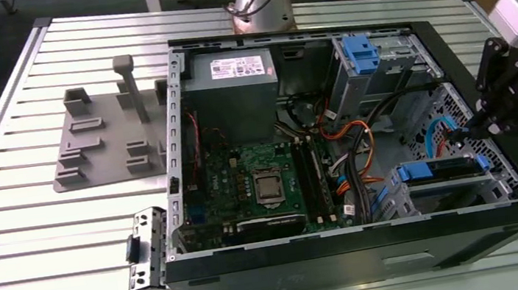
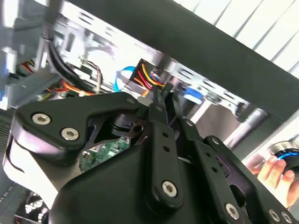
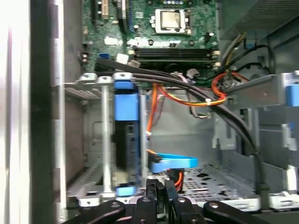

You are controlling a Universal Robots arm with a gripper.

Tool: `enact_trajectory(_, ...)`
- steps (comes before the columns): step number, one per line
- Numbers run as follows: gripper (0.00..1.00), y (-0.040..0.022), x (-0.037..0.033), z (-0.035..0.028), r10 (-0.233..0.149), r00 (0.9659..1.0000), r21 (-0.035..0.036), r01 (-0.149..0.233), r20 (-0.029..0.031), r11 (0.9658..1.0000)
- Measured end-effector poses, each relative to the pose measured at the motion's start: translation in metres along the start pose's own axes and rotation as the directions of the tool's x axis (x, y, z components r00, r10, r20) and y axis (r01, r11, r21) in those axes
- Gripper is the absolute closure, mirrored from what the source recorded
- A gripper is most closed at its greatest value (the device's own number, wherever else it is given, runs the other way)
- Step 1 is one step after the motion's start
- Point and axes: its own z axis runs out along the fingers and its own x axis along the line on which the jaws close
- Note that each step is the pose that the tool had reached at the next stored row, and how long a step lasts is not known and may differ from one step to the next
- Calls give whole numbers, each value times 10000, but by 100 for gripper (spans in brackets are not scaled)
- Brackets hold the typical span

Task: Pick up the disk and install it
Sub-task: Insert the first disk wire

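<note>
gripper point(image 1: 482, 126): fingers most likely pinched on something thin, inside the PC case point(image 1: 372, 253) at the exterior view's right
disk point(image 1: 442, 169): already slotted in the near-right drive bay, just beside the fingertips

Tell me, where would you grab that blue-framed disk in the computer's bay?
The disk sits slotted in its metal bay, whose walls seem to cover its flat faces. I'd grip the exposed blue frame edge across its thin width, coming down through the open side of the case.
</note>
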Motion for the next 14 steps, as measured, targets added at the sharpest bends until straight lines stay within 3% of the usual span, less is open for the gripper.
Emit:
enact_trajectory(4,81,13,147,4,0,10000,0,0,1,10000)
enact_trajectory(8,81,106,178,28,-4,9999,-3,4,101,10000)
enact_trajectory(14,81,135,192,113,-6,9999,-3,6,118,10000)
